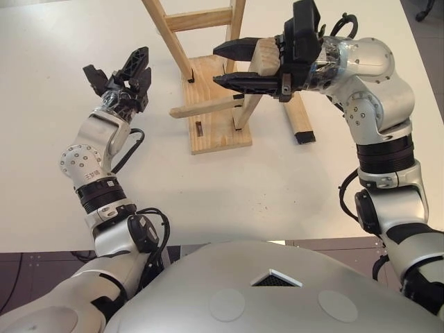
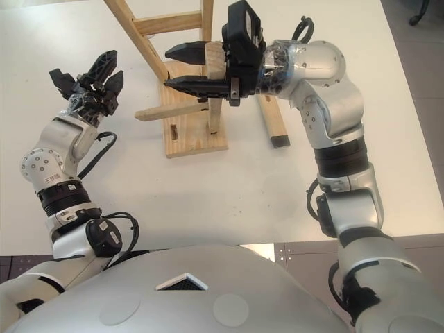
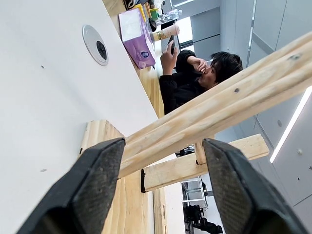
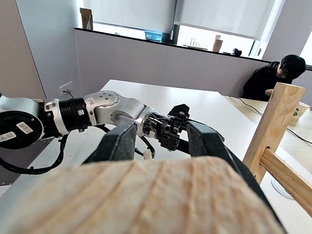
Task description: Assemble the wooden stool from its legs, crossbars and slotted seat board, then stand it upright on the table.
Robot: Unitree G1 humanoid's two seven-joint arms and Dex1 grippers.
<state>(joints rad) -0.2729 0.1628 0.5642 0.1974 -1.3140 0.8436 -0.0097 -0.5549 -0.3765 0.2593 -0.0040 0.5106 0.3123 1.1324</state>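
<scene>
Jaws of the left gripper [image 1: 116, 69] stand partly open with nothing between them; it hovers above the table [image 1: 277, 180], off the left side of the seat board [image 1: 218, 139] and apart from it. In the left wrist view its fingers [image 3: 92, 190] frame the wooden pieces across an open gap. The seat board lies flat on the table with a dark slot showing in its near half. From the board's far end rises a side frame [image 1: 173, 41], two slanted legs joined high up by a rung [image 1: 201, 19], with its feet set at the board's surface. A lower crossbar [image 1: 205, 106] runs roughly level just above the board's middle, its free end sticking out past the board's left edge and its other end meeting the held leg [image 1: 266, 57]. That leg stands tilted over the board's right side, its foot on or at the board's right edge. Its top end is clamped between the closed-in fingers of the right gripper [image 1: 220, 64], whose tips reach on toward the side frame. Just right of the board, a spare leg [image 1: 298, 119] lies flat on the table, near the board but not touching it.
</scene>
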